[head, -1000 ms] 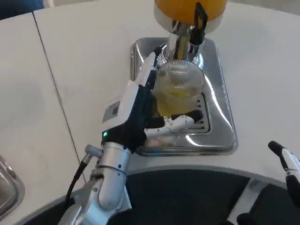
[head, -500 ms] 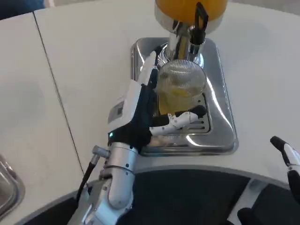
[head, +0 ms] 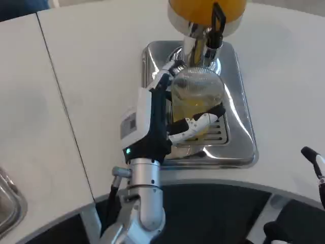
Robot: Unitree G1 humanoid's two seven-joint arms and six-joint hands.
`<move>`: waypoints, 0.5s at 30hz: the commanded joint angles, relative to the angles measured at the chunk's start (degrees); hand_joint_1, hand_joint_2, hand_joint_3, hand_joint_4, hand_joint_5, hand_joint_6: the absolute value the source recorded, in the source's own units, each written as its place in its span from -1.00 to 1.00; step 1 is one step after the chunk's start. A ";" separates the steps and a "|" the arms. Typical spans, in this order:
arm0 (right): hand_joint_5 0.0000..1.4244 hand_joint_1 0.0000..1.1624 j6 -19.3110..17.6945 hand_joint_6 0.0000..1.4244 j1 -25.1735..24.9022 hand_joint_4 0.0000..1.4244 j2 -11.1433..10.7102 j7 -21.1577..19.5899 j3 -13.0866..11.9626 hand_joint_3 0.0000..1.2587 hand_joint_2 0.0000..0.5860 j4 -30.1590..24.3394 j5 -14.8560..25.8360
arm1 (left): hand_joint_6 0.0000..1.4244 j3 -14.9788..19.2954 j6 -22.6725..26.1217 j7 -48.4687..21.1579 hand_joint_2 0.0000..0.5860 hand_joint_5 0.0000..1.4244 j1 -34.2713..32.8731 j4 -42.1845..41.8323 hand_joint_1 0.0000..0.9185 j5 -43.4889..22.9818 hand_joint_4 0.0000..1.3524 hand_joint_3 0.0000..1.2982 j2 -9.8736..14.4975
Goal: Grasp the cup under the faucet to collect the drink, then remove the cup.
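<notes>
Within the left hand (head: 161, 118) grip, the cup (head: 196, 97)

Your cup (head: 197, 96) sits under the faucet (head: 200, 46), part-filled with orange drink.

You see a clear, ribbed cup standing upright on the steel drip tray (head: 238, 127), just in front of the silver faucet with its black lever. Your left hand (head: 162, 119) grips it from the side, fingers wrapped around its near wall. The orange dispenser tank (head: 200, 10) sits directly behind.
</notes>
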 commanded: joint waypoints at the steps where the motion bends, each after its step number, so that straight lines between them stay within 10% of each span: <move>1: -0.99 -0.22 1.29 -1.00 -0.97 -1.00 1.06 0.97 -1.24 -1.00 0.27 -0.78 0.00 | 0.95 -1.91 3.04 2.50 -0.84 0.44 -0.21 0.06 0.25 1.46 0.08 -0.13 -3.10; 6: -0.98 -0.20 1.45 -1.00 -1.16 -1.00 1.71 1.93 -2.26 -1.00 0.28 -0.78 -0.16 | 1.00 -2.06 3.61 4.31 -0.86 0.96 0.08 -1.78 0.37 1.27 0.77 0.64 -3.65; 15: -0.96 -0.17 4.15 -0.96 -4.21 -1.00 1.48 4.01 -1.53 -1.00 0.29 -0.78 -0.51 | 1.00 -1.84 4.30 4.42 -1.00 0.98 0.97 -5.12 0.43 2.27 0.84 0.79 -2.04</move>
